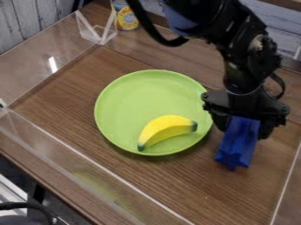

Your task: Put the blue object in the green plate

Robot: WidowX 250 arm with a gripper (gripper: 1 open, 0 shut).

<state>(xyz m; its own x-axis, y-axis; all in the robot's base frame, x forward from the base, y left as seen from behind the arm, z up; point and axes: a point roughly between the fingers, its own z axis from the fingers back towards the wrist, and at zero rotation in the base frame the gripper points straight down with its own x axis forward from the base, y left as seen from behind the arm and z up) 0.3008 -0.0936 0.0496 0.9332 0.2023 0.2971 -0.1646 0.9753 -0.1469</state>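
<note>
Camera | fingers (245, 126) state unclear, hiding top of blue object (238, 148)

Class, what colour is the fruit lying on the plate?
Yellow: the banana on the green plate, camera view.

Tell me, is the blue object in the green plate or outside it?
Outside. The blue object lies on the wooden table right of the green plate; only a banana is on the plate.

Single high, near view angled down on the wooden table (70, 88).
</note>
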